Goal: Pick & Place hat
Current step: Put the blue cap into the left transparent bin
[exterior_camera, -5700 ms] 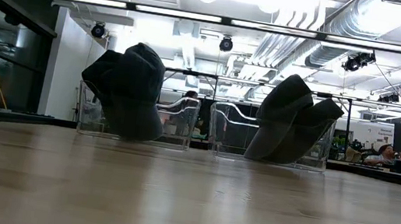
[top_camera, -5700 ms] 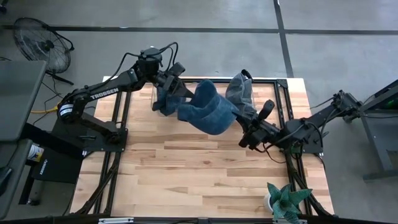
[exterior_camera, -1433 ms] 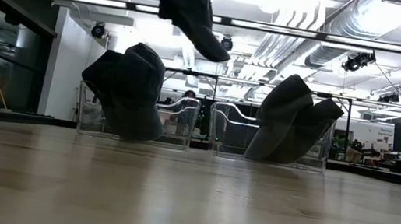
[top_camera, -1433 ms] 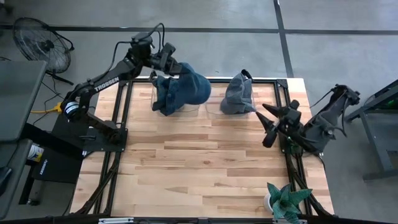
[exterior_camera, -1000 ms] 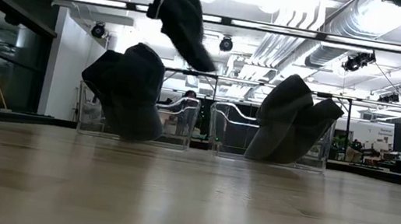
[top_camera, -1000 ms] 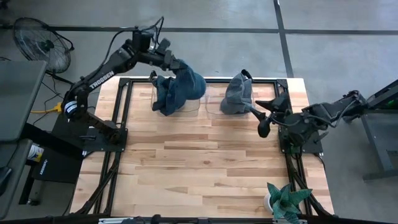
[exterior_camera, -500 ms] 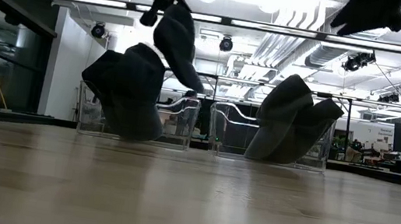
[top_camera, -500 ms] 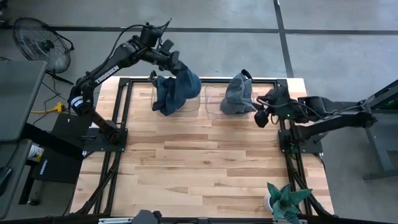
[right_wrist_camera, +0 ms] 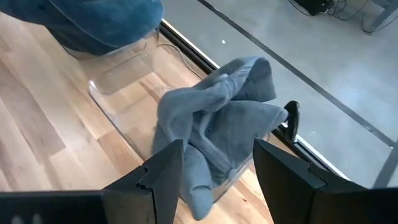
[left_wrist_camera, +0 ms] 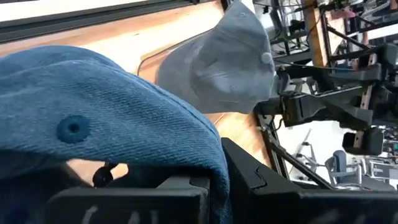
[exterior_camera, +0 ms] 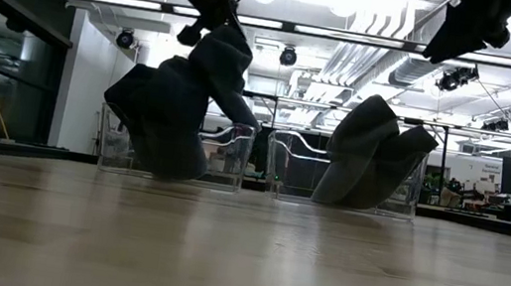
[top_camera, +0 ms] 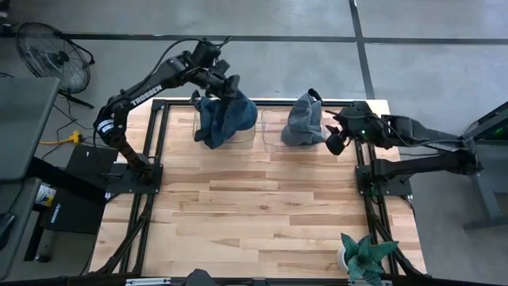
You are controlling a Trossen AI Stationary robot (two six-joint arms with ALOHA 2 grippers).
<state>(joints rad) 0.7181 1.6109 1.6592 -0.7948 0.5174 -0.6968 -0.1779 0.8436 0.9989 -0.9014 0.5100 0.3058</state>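
My left gripper point(top_camera: 228, 88) is shut on a blue denim hat point(top_camera: 236, 111) above the left clear bin point(exterior_camera: 230, 155), which holds more blue hats point(top_camera: 208, 127). In the low view the held hat point(exterior_camera: 224, 58) hangs against that pile. Grey hats point(top_camera: 303, 121) lean in the right clear bin point(exterior_camera: 292, 168) at the table's far edge. My right gripper point(top_camera: 333, 133) is open and empty, high up just right of the grey hats; in its wrist view its fingers point(right_wrist_camera: 165, 171) stand apart above the grey hats point(right_wrist_camera: 217, 134). My left gripper pinches the blue hat by an edge of its crown point(left_wrist_camera: 208, 168) between its two fingers, coming from above and from the table's left. The hat hangs below the fingers, a stitched eyelet point(left_wrist_camera: 73, 127) showing. Its lower part reaches the pile in the left bin.
A potted plant point(top_camera: 361, 258) stands at the table's near right corner. The wooden table top point(top_camera: 254, 206) in front of the two bins is bare. A fan point(top_camera: 48, 52) stands on the floor beyond the far left corner.
My left gripper has gone down and toward the table's far edge with the blue hat, which has dropped from hanging clear to touching the pile in the left bin. My right gripper has gone toward the far edge, closer to the grey hats.
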